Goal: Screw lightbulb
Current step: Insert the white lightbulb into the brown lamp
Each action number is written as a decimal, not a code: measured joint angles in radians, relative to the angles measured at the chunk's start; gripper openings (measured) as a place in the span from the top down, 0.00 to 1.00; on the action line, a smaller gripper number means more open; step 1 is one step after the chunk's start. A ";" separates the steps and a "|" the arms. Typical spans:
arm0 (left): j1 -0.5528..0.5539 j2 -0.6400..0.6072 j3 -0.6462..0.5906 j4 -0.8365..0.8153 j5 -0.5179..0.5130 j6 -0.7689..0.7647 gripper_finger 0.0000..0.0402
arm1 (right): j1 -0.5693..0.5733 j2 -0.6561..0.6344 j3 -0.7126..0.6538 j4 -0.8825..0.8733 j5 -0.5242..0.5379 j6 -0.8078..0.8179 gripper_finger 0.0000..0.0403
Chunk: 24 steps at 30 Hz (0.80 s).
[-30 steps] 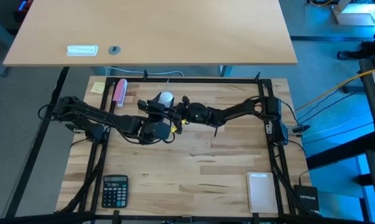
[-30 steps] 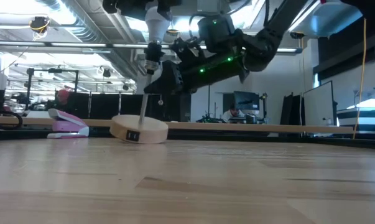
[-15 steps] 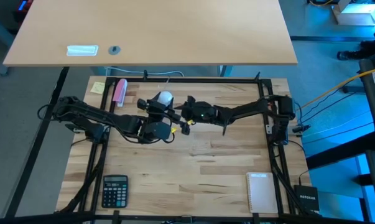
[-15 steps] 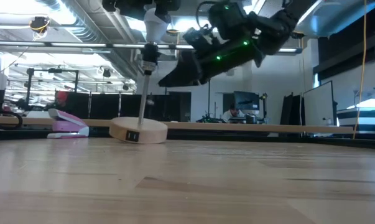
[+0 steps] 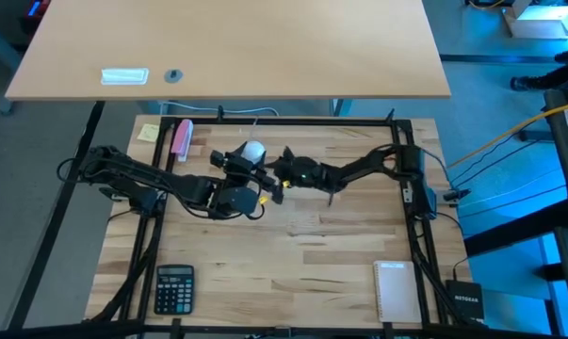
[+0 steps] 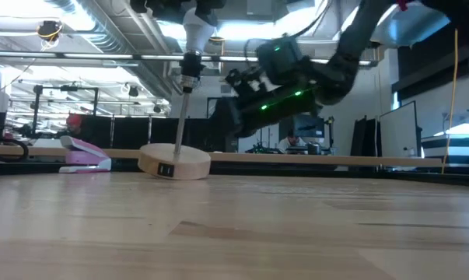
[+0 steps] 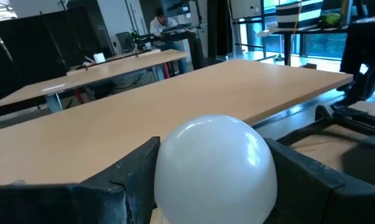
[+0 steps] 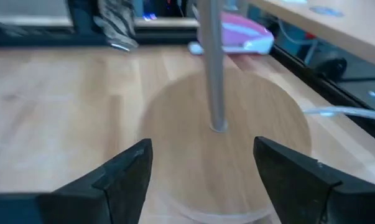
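Note:
The lightbulb (image 7: 215, 162) is a white frosted globe. In the low view the lightbulb (image 6: 197, 31) stands on the black socket (image 6: 190, 66) at the top of a thin metal pole (image 6: 182, 109), which rises from a round wooden disc (image 6: 174, 162). My left gripper (image 5: 244, 158) is shut on the lightbulb (image 5: 252, 150). My right gripper (image 8: 203, 168) is open and points at the pole (image 8: 211, 62) low over the disc (image 8: 255, 124), short of the pole and touching nothing. In the low view my right gripper (image 6: 230, 117) hangs to the right of the pole. My left gripper pinches the bulb's round globe (image 7: 175, 168) between its two fingers (image 7: 122, 180), one on either side. The fingers lie about level and come from the table's left. The bulb stands upright, its narrow end down on the socket at the pole's top.
A pink stapler (image 5: 182, 138) and a yellow note (image 5: 148, 132) lie at the far left. A calculator (image 5: 174, 287) lies near the front left, a notepad (image 5: 394, 290) at the front right. Bare wood spreads in the middle and front. A second table (image 5: 265, 47) stands beyond the far edge.
My right gripper has drawn back from the pole toward the table's right and risen, then sunk lower, and now points at the foot of the pole. The left gripper and the bulb have stayed at the pole's top.

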 joint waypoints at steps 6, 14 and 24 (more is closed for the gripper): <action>0.000 0.000 -0.001 0.000 0.002 0.003 0.40 | 0.003 0.055 0.157 -0.139 0.041 -0.093 0.30; -0.003 0.000 -0.001 -0.001 -0.001 -0.001 0.40 | -0.012 0.151 0.359 -0.463 0.093 -0.097 0.30; -0.029 0.001 -0.002 -0.001 -0.001 -0.017 0.40 | 0.004 0.116 0.361 -0.732 0.021 0.044 0.30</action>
